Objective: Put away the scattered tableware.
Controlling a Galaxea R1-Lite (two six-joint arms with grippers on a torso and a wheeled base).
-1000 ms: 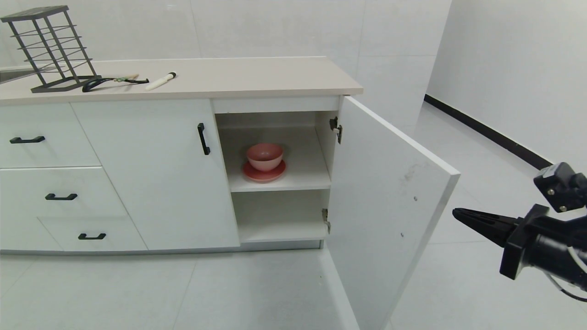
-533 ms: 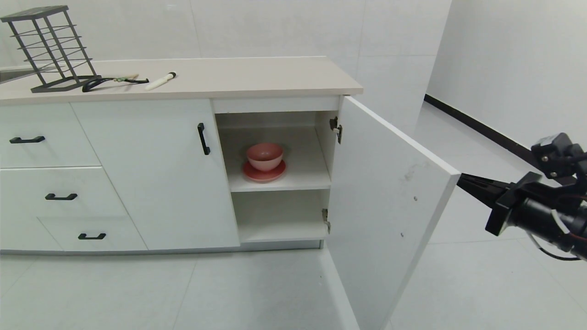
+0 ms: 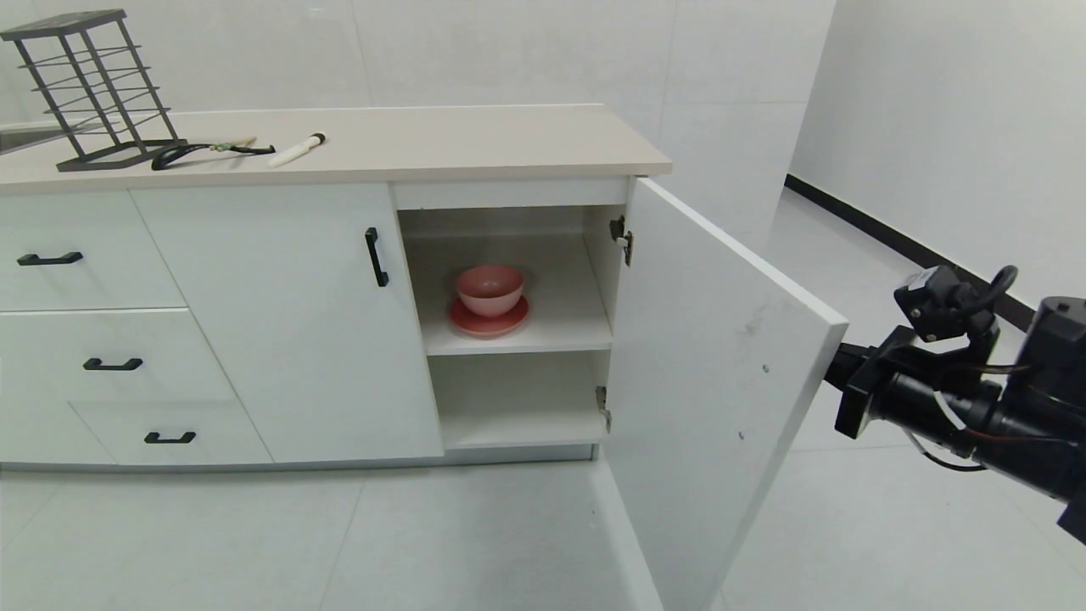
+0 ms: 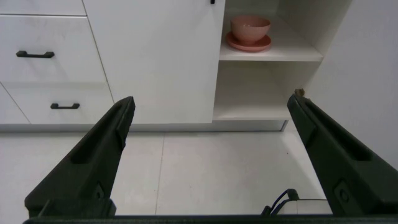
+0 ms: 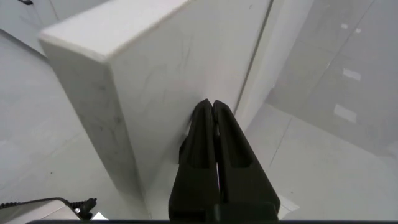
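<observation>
Right wrist view gives me the right gripper (image 5: pixel 212 107), jaws pressed together, tips at the open cabinet door's (image 5: pixel 155 81) outer face. Left wrist view: left gripper (image 4: pixel 211 102), jaws wide apart. Head view: pink bowl (image 3: pixel 489 288) upright, mouth up, on pink plate (image 3: pixel 488 322), upper shelf (image 3: pixel 564 335).

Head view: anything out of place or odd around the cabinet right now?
The cabinet door hangs wide open, with the shut right end effector at its outer face. Loose utensils lie on the countertop beside the wire rack. The pink bowl sits neatly on its plate on the upper shelf.
</observation>
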